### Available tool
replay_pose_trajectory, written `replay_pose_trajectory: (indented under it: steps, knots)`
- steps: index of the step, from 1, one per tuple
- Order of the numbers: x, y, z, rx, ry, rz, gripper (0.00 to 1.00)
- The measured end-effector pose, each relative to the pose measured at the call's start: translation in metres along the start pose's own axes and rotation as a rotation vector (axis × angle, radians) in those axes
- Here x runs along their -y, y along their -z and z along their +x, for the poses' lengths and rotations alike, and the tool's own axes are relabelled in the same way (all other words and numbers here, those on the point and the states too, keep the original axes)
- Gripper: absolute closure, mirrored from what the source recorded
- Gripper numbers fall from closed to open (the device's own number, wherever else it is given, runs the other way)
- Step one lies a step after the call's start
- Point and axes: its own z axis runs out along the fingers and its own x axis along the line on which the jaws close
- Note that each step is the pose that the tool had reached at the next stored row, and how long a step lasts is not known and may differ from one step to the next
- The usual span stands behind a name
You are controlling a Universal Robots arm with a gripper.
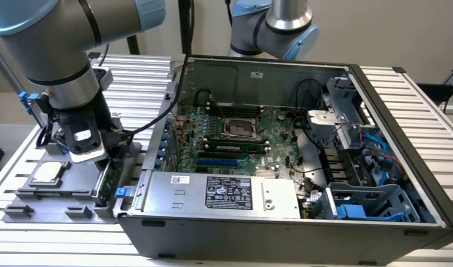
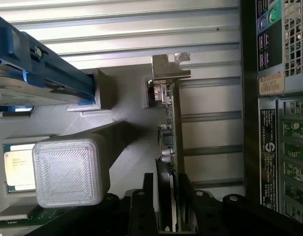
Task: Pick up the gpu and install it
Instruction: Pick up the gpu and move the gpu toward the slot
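The gpu stands on edge in a slot of the grey parts holder, at the exterior view's left, beside the open computer case. My gripper is lowered right over it. In the wrist view the gpu appears edge-on as a thin green board with dark parts. Its silvery bracket is at the far end, and my gripper straddles the near end. The card is not clamped yet; the gripper is still closing.
On the holder lie a square silver chip and a hard drive with blue rails. A pale ribbed block sits close to the gripper. The case wall runs alongside the card. A second arm stands behind the case.
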Motion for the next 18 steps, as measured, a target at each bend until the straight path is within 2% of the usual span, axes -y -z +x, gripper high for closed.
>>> replay_pose_trajectory:
  steps: [1, 5, 7, 18]
  knots:
    - [-0.0001, -0.0001, 0.0000, 0.0000, 0.000, 0.0000, 0.67]
    - [-0.0002, -0.0001, 0.0000, -0.0001, 0.000, 0.0001, 0.67]
    - [-0.0002, 0.0000, 0.0000, -0.0004, 0.000, 0.0001, 0.73]
    - [-0.0002, -0.0002, 0.0000, -0.0002, 0.007, 0.0000, 0.73]
